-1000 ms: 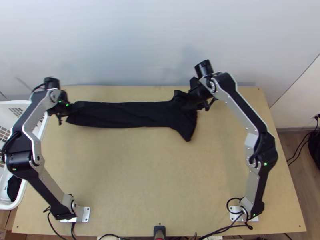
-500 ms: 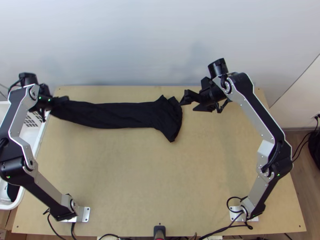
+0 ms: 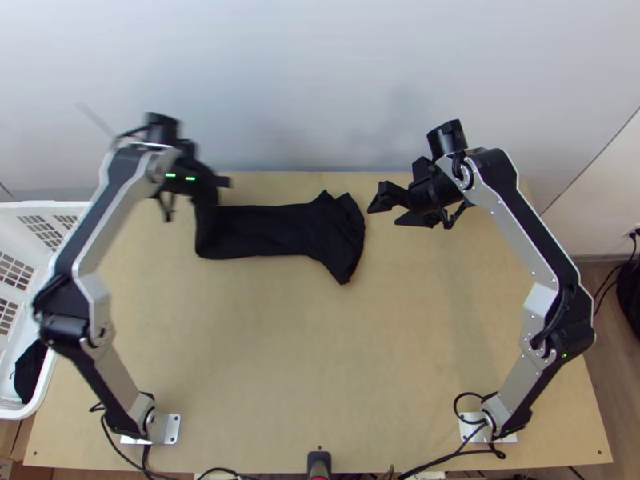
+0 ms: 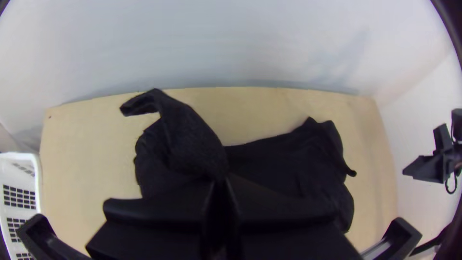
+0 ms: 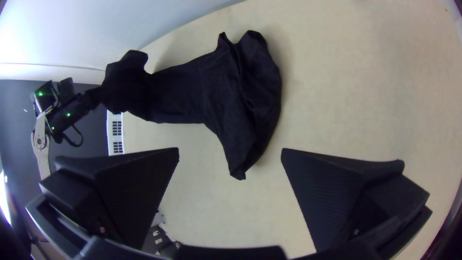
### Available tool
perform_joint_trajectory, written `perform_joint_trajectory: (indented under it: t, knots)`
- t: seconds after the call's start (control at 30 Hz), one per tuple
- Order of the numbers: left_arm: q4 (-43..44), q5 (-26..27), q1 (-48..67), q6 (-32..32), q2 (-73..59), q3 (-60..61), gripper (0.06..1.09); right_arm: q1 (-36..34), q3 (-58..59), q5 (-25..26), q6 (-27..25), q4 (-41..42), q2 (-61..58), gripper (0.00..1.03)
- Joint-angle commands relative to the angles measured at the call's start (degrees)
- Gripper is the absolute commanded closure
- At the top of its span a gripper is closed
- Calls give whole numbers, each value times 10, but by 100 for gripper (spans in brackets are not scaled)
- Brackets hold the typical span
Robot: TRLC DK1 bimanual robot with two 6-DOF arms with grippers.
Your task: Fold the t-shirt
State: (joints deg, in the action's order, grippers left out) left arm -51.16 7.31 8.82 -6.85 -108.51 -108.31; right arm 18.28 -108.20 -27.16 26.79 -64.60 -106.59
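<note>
White plastic basket (image 3: 52,206), by the left edge of the light wooden table (image 3: 320,352); left gripper (image 4: 220,185), black-fingered, pinching the raised end of the black cloth t-shirt (image 3: 276,230) above the table's far left, presumably to double it over; flared end, lying at the table's far middle; right gripper (image 5: 231,149), black-fingered, spread, towards the table's far right, apart from the cloth, leaving the fold room.

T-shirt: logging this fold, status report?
Left end effector shut on black t-shirt, end raised. Right end effector open, off cloth. Flared end on table. White basket beside it.
</note>
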Motion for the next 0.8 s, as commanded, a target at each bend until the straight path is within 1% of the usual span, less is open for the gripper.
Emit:
perform_joint_trajectory:
  t: [0.0, 0.17, 0.4, 0.63, 0.77]
  knots:
    - [-7, 0, 130, -21, -73, -67, 104, -18, 4, 0, 3, 0, 1, 4]
    - [-11, 1, 175, -40, -143, -134, 104, -31, 10, 0, 3, 0, 0, 4]
    - [-4, 1, 219, -106, -219, -211, 104, -40, 16, 0, 4, 0, -2, 4]
    - [55, -1, 250, -141, -232, -215, 104, -41, 25, 0, 4, 0, -1, 4]
    - [61, -1, 262, -146, -244, -214, 104, -45, 33, 0, 2, 0, 3, 4]
